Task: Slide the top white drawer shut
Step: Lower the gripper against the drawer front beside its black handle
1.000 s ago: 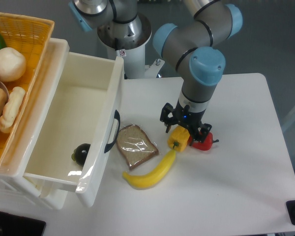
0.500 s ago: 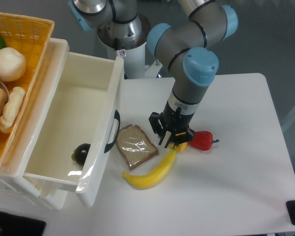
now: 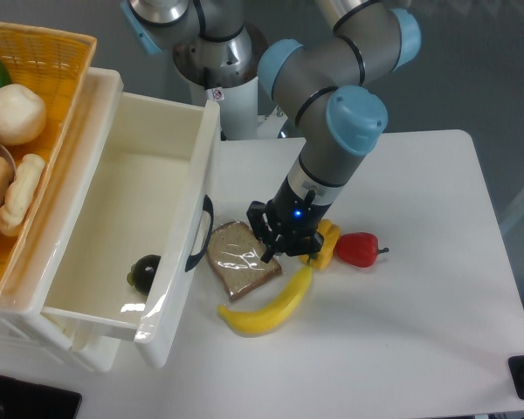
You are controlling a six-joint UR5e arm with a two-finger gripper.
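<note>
At the table's left, the top white drawer [image 3: 148, 218] stands pulled out, seemingly light, rigid, slick plastic, best pushed on its front beside the black handle [image 3: 198, 234]; the gripper [image 3: 281, 244], fingers spread and empty, hovers right.

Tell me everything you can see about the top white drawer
The top white drawer is a deep, glossy white box that looks like plastic, pulled well out of its cabinet at the table's left edge. A curved black handle sits on its front panel, which faces the slice of bread. Inside, a small dark round object rests on the floor near the front wall; otherwise the interior looks bare. The gripper is off to its right, not touching it.
</note>
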